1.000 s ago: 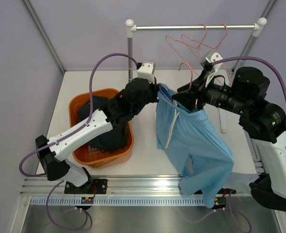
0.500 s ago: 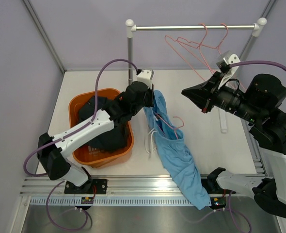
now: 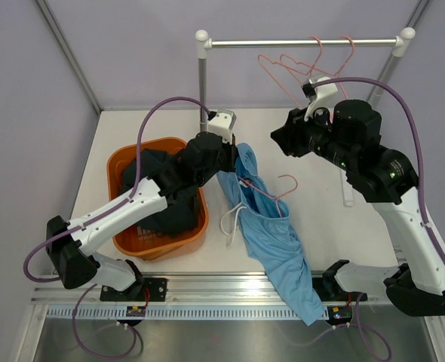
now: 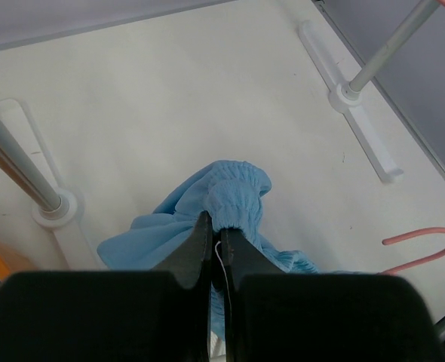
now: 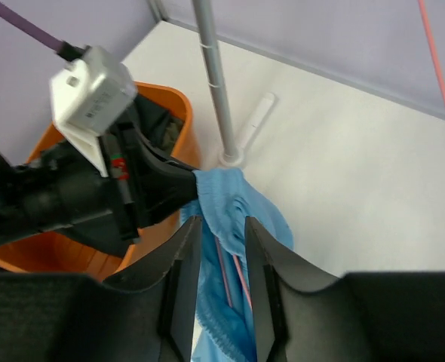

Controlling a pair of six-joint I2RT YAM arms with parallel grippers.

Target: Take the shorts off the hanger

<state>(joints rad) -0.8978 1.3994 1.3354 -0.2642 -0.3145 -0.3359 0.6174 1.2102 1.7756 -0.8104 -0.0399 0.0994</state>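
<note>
Across the top view, two arms work over one white table [image 3: 343, 226]. One pair of light blue shorts [image 3: 271, 234] hangs in the centre of the frame and trails to the lower edge. The left gripper [image 3: 234, 153] is clamped on its waistband at the top. One pink hanger [image 3: 277, 188] lies tangled in the cloth. Two more hanger hooks [image 3: 317, 45] sit on the rail [image 3: 283, 43] at upper right. One orange basket [image 3: 124, 230] at left holds dark cloth [image 3: 162, 215]; how many pieces, I cannot tell. The right gripper [image 3: 277, 139] hangs right of the waistband, apart from it.

Low in the left wrist view, the left gripper [image 4: 213, 226] is pinched tight on the shorts [image 4: 234, 192], the white drawstring [image 4: 219, 255] between its fingers. Two rack posts [image 4: 19, 170] rise at left and upper right. One pink hook [image 4: 426, 240] shows at lower right.

Centre frame in the right wrist view, the right gripper [image 5: 221, 224] has its jaws slightly parted and holds nothing. The shorts [image 5: 237, 200] lie beyond, held by the left gripper [image 5: 170, 185] at left, before the basket [image 5: 173, 102]
</note>
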